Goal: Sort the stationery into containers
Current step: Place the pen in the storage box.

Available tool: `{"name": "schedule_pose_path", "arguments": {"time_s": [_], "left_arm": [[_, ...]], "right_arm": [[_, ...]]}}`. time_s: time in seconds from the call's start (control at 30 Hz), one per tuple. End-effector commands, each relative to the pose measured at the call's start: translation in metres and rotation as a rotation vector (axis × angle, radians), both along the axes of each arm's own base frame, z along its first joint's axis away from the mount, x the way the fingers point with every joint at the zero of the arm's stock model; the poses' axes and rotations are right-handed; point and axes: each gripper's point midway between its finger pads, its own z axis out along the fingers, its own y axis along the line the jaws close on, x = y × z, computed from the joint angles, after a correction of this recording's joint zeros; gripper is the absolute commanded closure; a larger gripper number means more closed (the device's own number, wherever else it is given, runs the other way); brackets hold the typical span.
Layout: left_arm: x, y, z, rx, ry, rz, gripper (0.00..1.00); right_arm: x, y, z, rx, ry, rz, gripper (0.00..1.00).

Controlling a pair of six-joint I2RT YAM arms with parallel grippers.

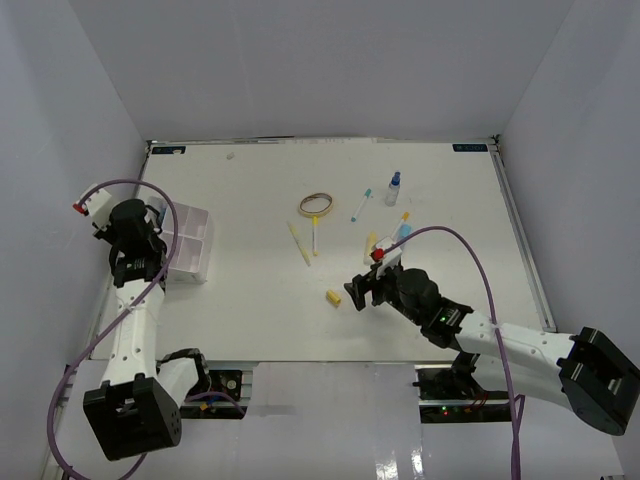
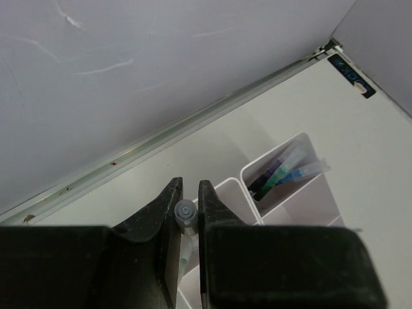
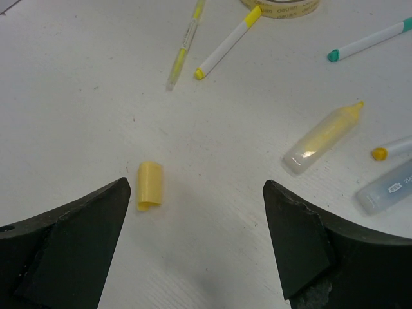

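My left gripper (image 2: 188, 188) is shut on a thin pen (image 2: 186, 212) with a greyish cap, seen end-on, just over the white divided tray (image 2: 301, 193). One far compartment holds several pens (image 2: 278, 174) with blue and teal parts. In the top view that gripper (image 1: 160, 222) hovers at the tray's (image 1: 196, 262) left rim. My right gripper (image 3: 196, 193) stands open low over the table, with a small yellow eraser piece (image 3: 149, 185) beside its left finger (image 3: 96, 219) and nothing between the jaws. In the top view it (image 1: 357, 293) is right of that piece (image 1: 334, 297).
Loose on the table beyond the right gripper lie a tan tape ring (image 1: 316, 205), a yellow pen (image 1: 299, 242), a yellow-capped marker (image 1: 315, 235), a teal-capped pen (image 1: 361, 204), a small clear bottle (image 1: 393, 187) and a yellow-tipped tube (image 3: 322, 136). White walls surround the table.
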Motion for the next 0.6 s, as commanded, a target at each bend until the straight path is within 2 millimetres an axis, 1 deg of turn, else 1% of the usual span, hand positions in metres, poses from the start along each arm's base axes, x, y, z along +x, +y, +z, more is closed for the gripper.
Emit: {"name": "schedule_pose_path", "arguments": {"time_s": [0.0, 0.13, 0.17, 0.2, 0.23, 0.27, 0.37, 0.4, 0.43, 0.47, 0.5, 0.53, 0.57], "left_arm": [[-0.001, 0.009, 0.001, 0.009, -0.087, 0.034, 0.94], [0.002, 0.010, -0.015, -0.021, -0.074, 0.038, 0.84], [0.002, 0.010, -0.019, -0.029, -0.062, 0.037, 0.77], [0.003, 0.010, -0.020, -0.034, -0.057, 0.037, 0.74], [0.004, 0.009, -0.020, -0.041, -0.061, 0.036, 0.72], [0.003, 0.009, -0.019, -0.047, -0.065, 0.037, 0.64], [0.003, 0.004, -0.012, -0.056, -0.080, 0.011, 0.49], [0.002, 0.003, -0.013, -0.060, -0.075, 0.004, 0.41], [0.001, 0.002, -0.009, -0.058, -0.081, 0.002, 0.37], [0.000, 0.002, -0.008, -0.060, -0.082, 0.001, 0.34], [-0.002, 0.001, -0.010, -0.065, -0.072, 0.004, 0.28], [-0.003, 0.000, -0.009, -0.070, -0.074, 0.001, 0.24], [-0.004, -0.001, -0.008, -0.076, -0.077, 0.000, 0.20]], "right_arm": [[0.002, 0.005, 0.018, 0.072, -0.044, 0.016, 0.10], [0.003, 0.003, 0.018, 0.074, -0.046, 0.010, 0.10], [0.003, 0.003, 0.019, 0.077, -0.047, 0.012, 0.10], [0.003, 0.002, 0.018, 0.074, -0.048, 0.011, 0.10], [0.003, 0.002, 0.017, 0.072, -0.048, 0.011, 0.10], [0.003, 0.003, 0.017, 0.071, -0.046, 0.012, 0.10], [0.004, 0.004, 0.014, 0.054, -0.039, 0.018, 0.10], [0.004, 0.005, 0.014, 0.051, -0.034, 0.020, 0.10], [0.005, 0.007, 0.018, 0.054, -0.035, 0.021, 0.10], [0.005, 0.008, 0.014, 0.036, -0.019, 0.023, 0.10], [0.004, 0.009, 0.014, 0.033, -0.015, 0.028, 0.10], [0.005, 0.011, 0.018, 0.035, -0.017, 0.031, 0.10], [0.005, 0.011, 0.016, 0.024, -0.007, 0.032, 0.10]]}}
